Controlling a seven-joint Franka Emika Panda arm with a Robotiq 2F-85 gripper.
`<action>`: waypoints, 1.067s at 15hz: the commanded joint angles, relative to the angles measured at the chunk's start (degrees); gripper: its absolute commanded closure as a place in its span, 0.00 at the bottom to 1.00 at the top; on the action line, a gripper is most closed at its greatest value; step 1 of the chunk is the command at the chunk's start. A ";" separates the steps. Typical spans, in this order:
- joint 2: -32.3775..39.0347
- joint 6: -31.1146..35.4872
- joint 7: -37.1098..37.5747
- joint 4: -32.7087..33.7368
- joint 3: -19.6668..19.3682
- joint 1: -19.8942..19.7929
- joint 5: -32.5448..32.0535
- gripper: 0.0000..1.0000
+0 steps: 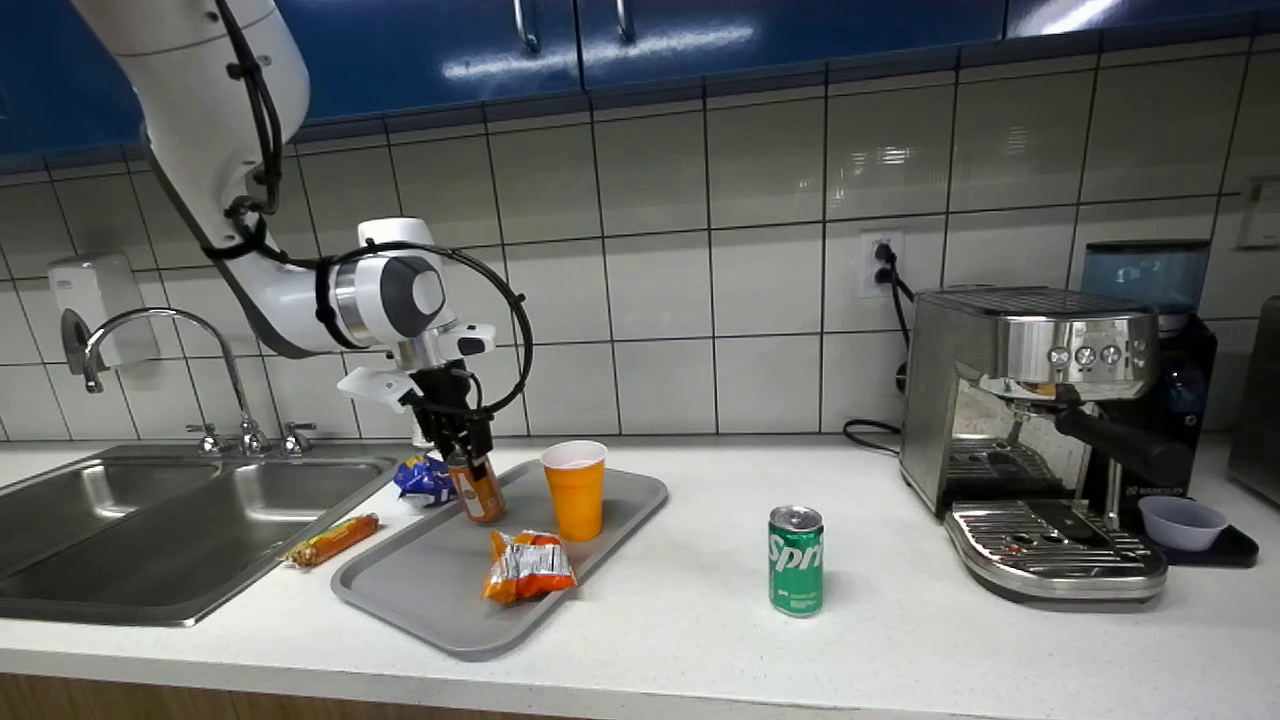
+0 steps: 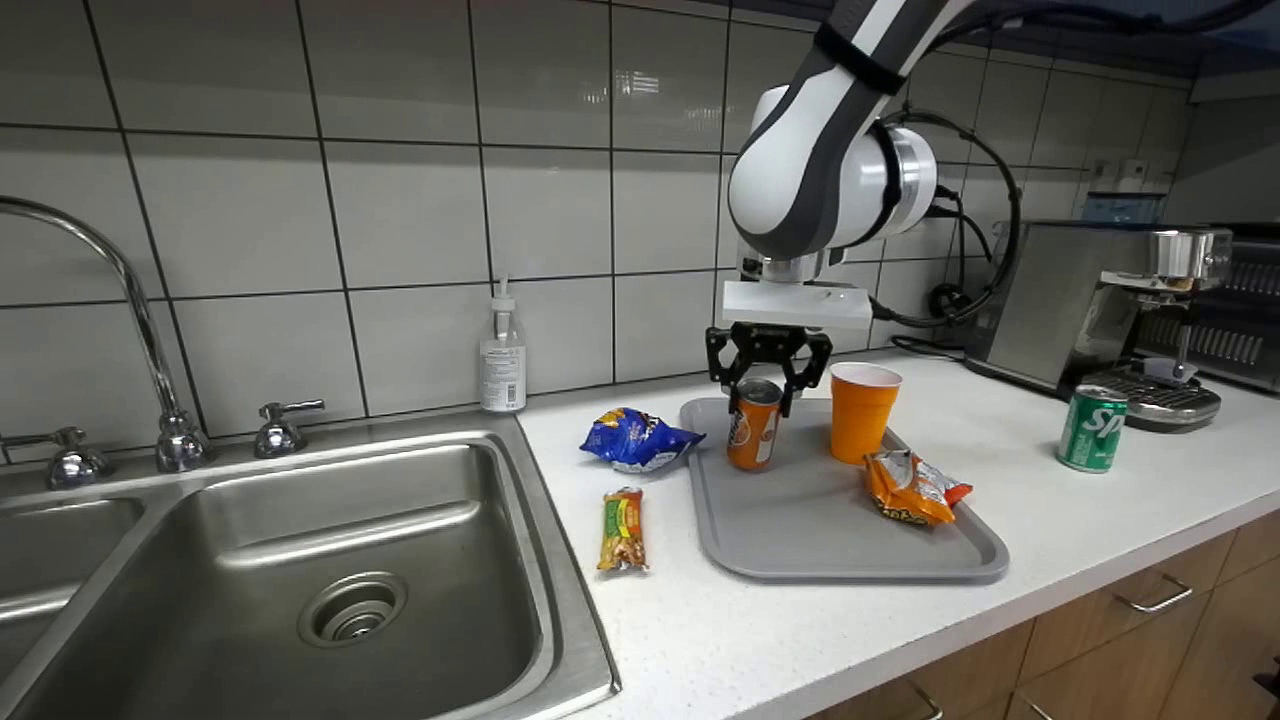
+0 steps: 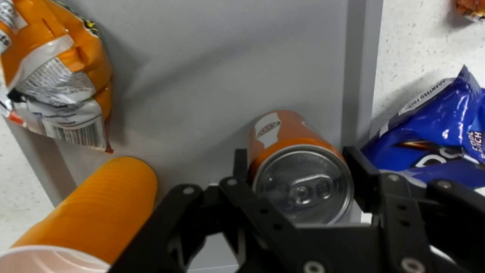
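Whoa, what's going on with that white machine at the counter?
A robot arm has its end effector, the grasping part, closed around an orange can over the gray tray. Whether the can's base touches the tray is hard to tell. An orange cup and an orange snack bag are on the tray too. A blue snack bag and a snack bar lie beside it, and a green can stands apart on the counter.
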 commanded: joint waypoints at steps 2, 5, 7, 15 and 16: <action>2.05 -1.01 2.08 4.41 -1.38 1.06 3.03 0.62; 2.83 -1.08 2.64 5.40 -1.87 1.20 3.81 0.62; 3.20 -1.14 3.15 5.74 -2.18 1.26 4.08 0.62; 3.15 -1.19 4.23 5.57 -2.76 1.42 4.32 0.04; 2.94 -1.06 4.46 5.41 -2.89 1.60 4.16 0.00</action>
